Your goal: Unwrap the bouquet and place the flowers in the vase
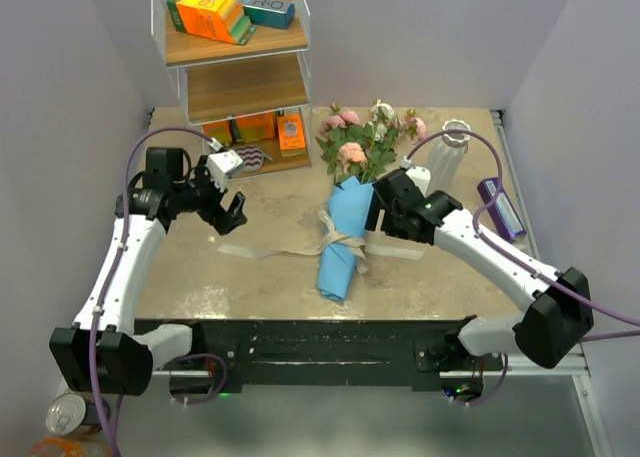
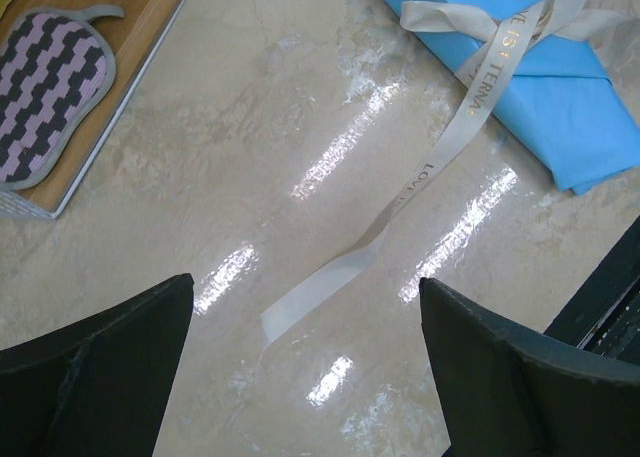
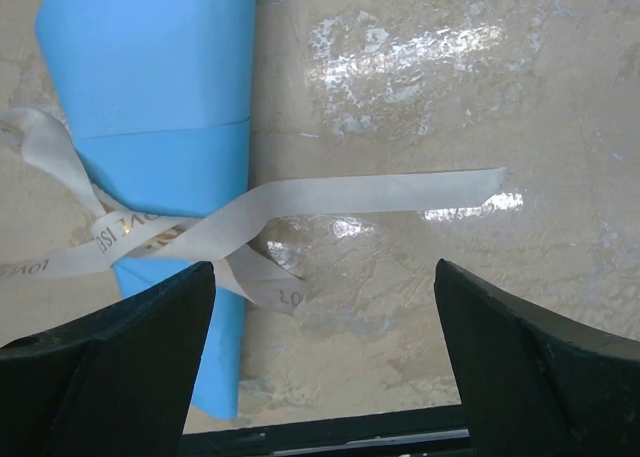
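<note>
left gripper [image 1: 230,213]: jaws spread wide, nothing between them. It hangs over the table [image 1: 250,287], left of the bouquet [image 1: 343,239] and well apart from it. Its wrist view looks down past the fingers [image 2: 100,377] at the ribbon [image 2: 440,157]. The long left tail runs flat across the table from the knot, and its free end lies under the gap between the fingers. Can't tell height above it; no contact visible.

right gripper [image 1: 377,215]: also wide open and empty. It sits just beside the bouquet's right edge, about mid-wrap. In its wrist view the short right tail of the ribbon [image 3: 350,192] lies flat on the table, leading away from the paper [image 3: 150,67]. Both fingers are clear of the tail and the paper.

The bouquet lies flat mid-table, with the flowers [image 1: 362,137] toward the far side and the stem end toward the arm bases. The blue paper is wrapped round it and the ribbon is knotted round the middle, with tails trailing left and right.

vase [image 1: 448,147]: upright at far right of the table, just right of the flowers and apart from the right gripper.

Other items:
- shelf [image 1: 235,67] at far left, with boxes on it
- striped pad [image 2: 50,87] on the shelf's bottom board
- purple box [image 1: 500,207] near the table's right edge, beside the right arm
</note>
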You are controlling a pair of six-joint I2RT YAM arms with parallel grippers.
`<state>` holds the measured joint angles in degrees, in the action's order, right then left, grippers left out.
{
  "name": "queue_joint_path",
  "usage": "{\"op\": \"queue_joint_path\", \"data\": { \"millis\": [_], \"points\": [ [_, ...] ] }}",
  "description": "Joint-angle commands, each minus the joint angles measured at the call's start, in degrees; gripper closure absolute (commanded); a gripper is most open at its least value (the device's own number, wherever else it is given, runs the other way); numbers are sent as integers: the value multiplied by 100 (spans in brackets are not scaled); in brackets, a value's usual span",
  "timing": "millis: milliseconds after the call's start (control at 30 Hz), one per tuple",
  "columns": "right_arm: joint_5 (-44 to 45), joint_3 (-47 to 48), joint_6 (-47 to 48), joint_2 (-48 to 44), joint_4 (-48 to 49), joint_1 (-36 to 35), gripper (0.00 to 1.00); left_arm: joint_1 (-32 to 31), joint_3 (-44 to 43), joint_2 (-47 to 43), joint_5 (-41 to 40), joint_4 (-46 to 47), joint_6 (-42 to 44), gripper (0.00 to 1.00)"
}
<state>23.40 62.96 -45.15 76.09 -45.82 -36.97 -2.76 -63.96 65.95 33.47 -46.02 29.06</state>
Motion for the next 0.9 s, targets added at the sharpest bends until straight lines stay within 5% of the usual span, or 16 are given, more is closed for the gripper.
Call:
{"op": "queue_joint_path", "data": {
  "millis": [0, 233, 867],
  "points": [
    [193, -38, -512, 1, -251, 250, 6, -390, -2, 93, 108, 40, 276, 1],
    [-564, -521, -1101, 705, 310, 568, 8, -1235, 68, 769, -271, 146, 723, 1],
    [-117, -1374, -2156, 810, 1330, 770, 17, -2061, 806, 2193, -1202, 1147, 1409, 1]
  ]
}}
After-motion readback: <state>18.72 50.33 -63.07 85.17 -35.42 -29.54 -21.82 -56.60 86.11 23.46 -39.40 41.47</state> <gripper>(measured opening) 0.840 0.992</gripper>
